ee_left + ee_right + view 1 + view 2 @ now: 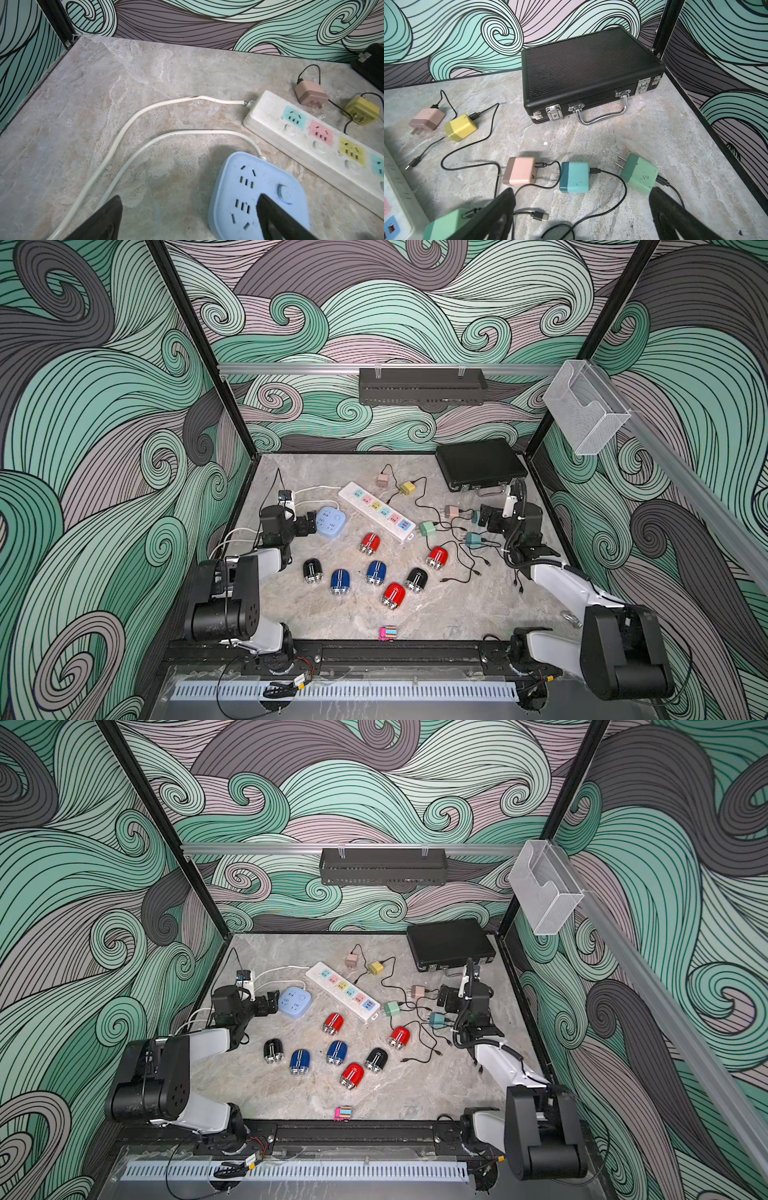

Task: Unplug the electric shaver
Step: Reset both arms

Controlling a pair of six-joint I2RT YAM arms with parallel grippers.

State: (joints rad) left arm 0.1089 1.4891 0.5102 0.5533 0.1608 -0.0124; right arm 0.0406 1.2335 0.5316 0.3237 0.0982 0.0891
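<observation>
Several electric shavers lie loose mid-table in both top views, among them a red one (pixel 370 543), a blue one (pixel 376 572) and a black one (pixel 415 578); no cable visibly joins any of them. My left gripper (pixel 311 522) (pixel 190 196) is open, one finger over the blue socket block (pixel 257 197) (pixel 330 522). My right gripper (pixel 482 518) (pixel 582 189) is open above loose chargers, a pink one (pixel 521 174), a teal one (pixel 574 179) and a green one (pixel 640 176), with their black cables. The white power strip (pixel 376 510) has nothing plugged in.
A black case (pixel 480 464) (pixel 589 76) sits in the back right corner. A pink charger (pixel 382 480) and a yellow charger (pixel 407 488) lie behind the strip. White cords (pixel 124 133) run toward the left wall. A small striped pink block (pixel 387 633) lies at the front edge.
</observation>
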